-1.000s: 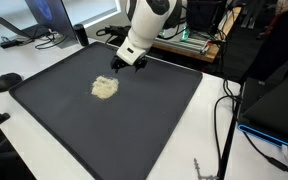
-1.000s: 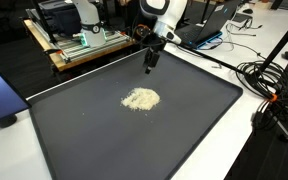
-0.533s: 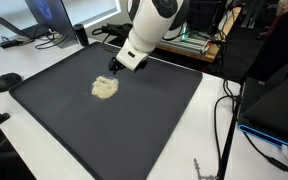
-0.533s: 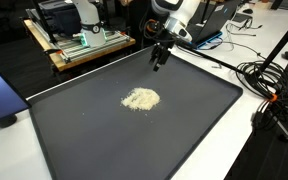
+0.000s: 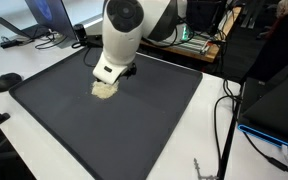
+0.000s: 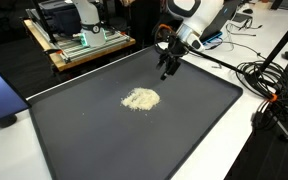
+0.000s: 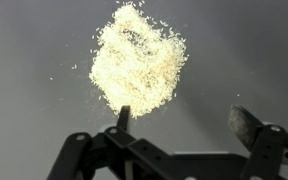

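Hovering over a black mat (image 6: 94, 140) on a white desk (image 6: 269, 160), the gripper (image 6: 167, 72) hangs with its fingers spread wide and nothing between them. A small pile of pale grains (image 6: 140, 99) lies near the mat's middle, untouched; the wrist view shows it just beyond the fingertips (image 7: 124, 112).

Exterior view: raised, oblique across black mat (image 5: 144, 130) toward desks, arm close. Exterior view: higher, farther, diagonal over mat (image 6: 134, 140). Both share mat, grain pile (image 5: 104, 92). Wrist view: close, straight down on pile (image 7: 139, 60), gripper (image 7: 182, 113) at bottom edge.
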`<action>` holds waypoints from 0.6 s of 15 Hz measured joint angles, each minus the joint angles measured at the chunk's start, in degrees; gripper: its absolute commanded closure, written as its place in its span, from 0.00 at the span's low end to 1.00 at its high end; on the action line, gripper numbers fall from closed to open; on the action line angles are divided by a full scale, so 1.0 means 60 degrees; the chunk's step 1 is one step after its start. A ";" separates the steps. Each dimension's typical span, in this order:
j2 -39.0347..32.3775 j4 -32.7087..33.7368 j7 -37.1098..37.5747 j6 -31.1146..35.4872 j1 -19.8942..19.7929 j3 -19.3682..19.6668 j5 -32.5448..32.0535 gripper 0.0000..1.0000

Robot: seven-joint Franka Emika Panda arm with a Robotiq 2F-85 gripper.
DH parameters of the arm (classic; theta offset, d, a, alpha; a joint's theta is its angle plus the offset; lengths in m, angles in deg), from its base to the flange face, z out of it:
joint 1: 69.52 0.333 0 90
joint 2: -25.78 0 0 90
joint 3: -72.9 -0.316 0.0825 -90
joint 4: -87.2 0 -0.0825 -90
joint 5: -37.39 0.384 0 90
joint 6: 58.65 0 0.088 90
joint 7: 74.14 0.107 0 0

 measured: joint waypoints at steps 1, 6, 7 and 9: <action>-0.0213 0.0429 -0.0297 -0.0163 -0.0108 -0.0015 0.0339 0.00; -0.1237 0.2549 -0.1255 -0.1169 -0.0783 -0.0038 0.1932 0.00; -0.1436 0.2961 -0.1377 -0.1392 -0.0940 -0.0039 0.2216 0.00; -0.1795 0.3694 -0.1606 -0.1796 -0.1244 -0.0039 0.2701 0.00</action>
